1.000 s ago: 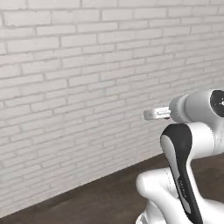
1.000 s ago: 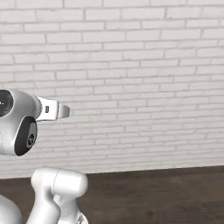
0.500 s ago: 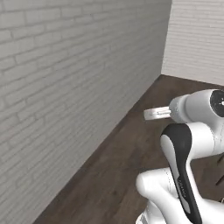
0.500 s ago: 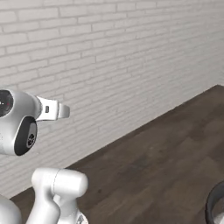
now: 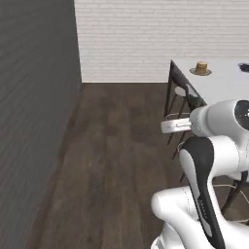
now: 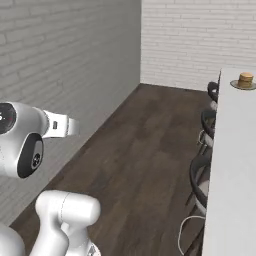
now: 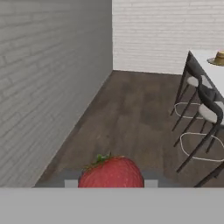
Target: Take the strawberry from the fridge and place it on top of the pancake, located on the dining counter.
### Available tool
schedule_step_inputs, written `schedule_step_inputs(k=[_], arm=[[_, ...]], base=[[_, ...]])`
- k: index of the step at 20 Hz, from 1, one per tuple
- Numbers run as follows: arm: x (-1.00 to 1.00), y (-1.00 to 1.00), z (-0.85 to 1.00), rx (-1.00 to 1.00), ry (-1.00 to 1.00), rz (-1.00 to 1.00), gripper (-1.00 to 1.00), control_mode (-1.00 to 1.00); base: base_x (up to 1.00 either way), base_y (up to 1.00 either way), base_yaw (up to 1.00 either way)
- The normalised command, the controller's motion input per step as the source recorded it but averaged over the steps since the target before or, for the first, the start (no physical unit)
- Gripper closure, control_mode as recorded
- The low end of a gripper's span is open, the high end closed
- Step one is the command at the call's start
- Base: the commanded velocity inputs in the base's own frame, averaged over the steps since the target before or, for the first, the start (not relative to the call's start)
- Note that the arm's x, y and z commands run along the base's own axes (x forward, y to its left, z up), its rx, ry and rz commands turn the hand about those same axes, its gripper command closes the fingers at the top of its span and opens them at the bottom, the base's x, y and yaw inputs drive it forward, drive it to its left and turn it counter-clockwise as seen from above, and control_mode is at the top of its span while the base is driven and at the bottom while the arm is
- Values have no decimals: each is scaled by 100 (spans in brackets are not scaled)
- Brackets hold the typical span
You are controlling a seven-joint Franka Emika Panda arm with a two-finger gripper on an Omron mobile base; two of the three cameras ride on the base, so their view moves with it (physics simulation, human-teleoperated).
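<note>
The strawberry [image 7: 111, 173], red with a green leaf top, sits low in the hand view between the two finger tips of my gripper [image 7: 111, 183], which is shut on it. The pancake [image 5: 201, 67] is a small golden-brown stack on a grey plate at the far end of the white dining counter [image 5: 221, 90]. It also appears far off in the right base view [image 6: 245, 79] on the dining counter [image 6: 235, 150], and at the right edge of the hand view [image 7: 220, 57]. The strawberry is well short of the pancake. The fridge is out of view.
Dark bar stools [image 5: 183, 96] [image 6: 211, 121] [image 7: 202, 106] line the counter's near side. A white brick wall [image 6: 65, 55] runs along the left and another closes the far end. Dark wood floor [image 5: 116, 146] lies open between wall and stools. A small dark dish [image 5: 243, 68] sits to the right of the pancake.
The whole picture has swung: the base turned from facing the brick wall to looking down the room, bringing the dining counter, stools and pancake into sight. The arm's pose and grip look unchanged.
</note>
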Motion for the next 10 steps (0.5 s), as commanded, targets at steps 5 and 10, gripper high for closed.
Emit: schedule_step_inputs(k=[5,10], arm=[[0,0,0,0,0,0,100,100],[0,0,0,0,0,0,100,100]], base=[[76,89,-58],[99,100,-47]])
